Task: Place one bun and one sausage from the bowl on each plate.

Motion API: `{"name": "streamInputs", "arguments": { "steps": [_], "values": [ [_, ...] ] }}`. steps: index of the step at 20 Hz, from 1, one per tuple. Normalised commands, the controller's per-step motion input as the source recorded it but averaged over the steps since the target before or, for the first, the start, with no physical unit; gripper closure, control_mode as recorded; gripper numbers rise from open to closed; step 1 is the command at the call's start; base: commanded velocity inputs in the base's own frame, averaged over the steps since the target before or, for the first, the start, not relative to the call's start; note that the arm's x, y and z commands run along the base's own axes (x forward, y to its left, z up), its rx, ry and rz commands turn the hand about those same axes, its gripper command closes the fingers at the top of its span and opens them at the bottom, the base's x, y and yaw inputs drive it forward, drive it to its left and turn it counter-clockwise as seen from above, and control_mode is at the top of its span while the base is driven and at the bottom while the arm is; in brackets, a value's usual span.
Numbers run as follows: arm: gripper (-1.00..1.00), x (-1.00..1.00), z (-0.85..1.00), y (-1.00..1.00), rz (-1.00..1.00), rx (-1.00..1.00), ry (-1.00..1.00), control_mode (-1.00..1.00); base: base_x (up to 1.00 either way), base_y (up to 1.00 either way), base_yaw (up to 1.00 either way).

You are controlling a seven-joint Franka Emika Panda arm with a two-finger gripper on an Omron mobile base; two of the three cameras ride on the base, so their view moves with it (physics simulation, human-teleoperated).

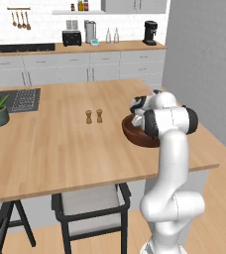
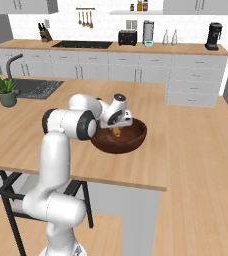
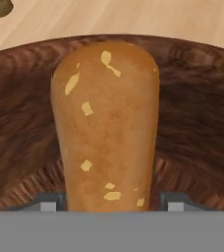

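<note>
Tool (image 3: pixel 112 206) straddled the bun (image 3: pixel 106 128) inside the wooden bowl (image 2: pixel 131 140) on the table (image 1: pixel 60 149), fingers apparently touching its sides; firm grip unconfirmed. A straight vertical lift should clear the rim.

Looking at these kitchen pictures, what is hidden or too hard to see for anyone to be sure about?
- Rest of the dark reddish-brown wooden bowl: in the hand view the long golden-brown flecked bun blocks its middle; in the left base view the white arm covers it.
- Gripper: whether its fingertips touch the bun; the bottom edge cuts them off.
- Two small brown shakers: too small to identify.
</note>
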Motion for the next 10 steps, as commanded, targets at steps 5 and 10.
{"name": "streamInputs", "arguments": {
  "steps": [5,10],
  "values": [
    [1.00,-0.66,0.26,0.01,0.00,0.00,-0.10,-1.00,0.00,0.00,0.00],
    [1.00,-0.96,1.00,0.14,0.00,0.00,-0.29,-1.00,0.00,0.00,0.00]
  ]
}}
